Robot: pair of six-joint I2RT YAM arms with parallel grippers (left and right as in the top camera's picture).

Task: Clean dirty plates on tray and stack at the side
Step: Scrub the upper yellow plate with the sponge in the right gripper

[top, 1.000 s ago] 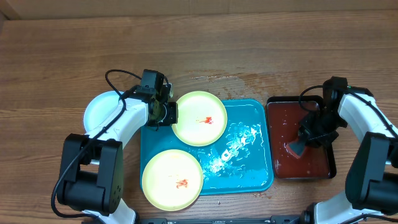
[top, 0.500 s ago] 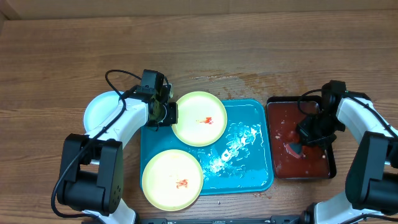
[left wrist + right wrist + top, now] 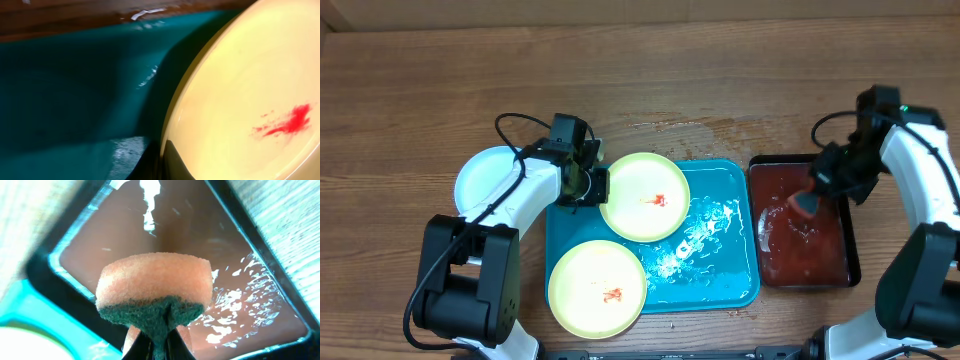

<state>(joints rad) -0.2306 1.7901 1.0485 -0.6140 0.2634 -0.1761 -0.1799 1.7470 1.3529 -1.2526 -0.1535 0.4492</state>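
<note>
Here, the wooden counter (image 3: pixel 640 80) is carrying the turquoise tray (image 3: pixel 725 285), its wet floor glistening. Just to the right, the dark red tray (image 3: pixel 800 262) is holding reddish water. The lower yellow-green plate (image 3: pixel 597 288) is overhanging the turquoise tray's near rim. The upper yellow-green plate (image 3: pixel 643 196) is sitting at the middle of its far side, where the left tool (image 3: pixel 592 186) is pinching the plate's rim. The pale blue-white plate (image 3: pixel 483 178) is lying on the counter, left of the tray. The right tool (image 3: pixel 810 198) is squeezing an orange-and-green sponge (image 3: pixel 155 285) over the red tray.

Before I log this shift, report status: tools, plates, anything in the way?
Left tool shut on rim of upper plate. Right tool shut on sponge above red tray. Lower plate on blue tray; both smeared. Nothing blocking.
</note>
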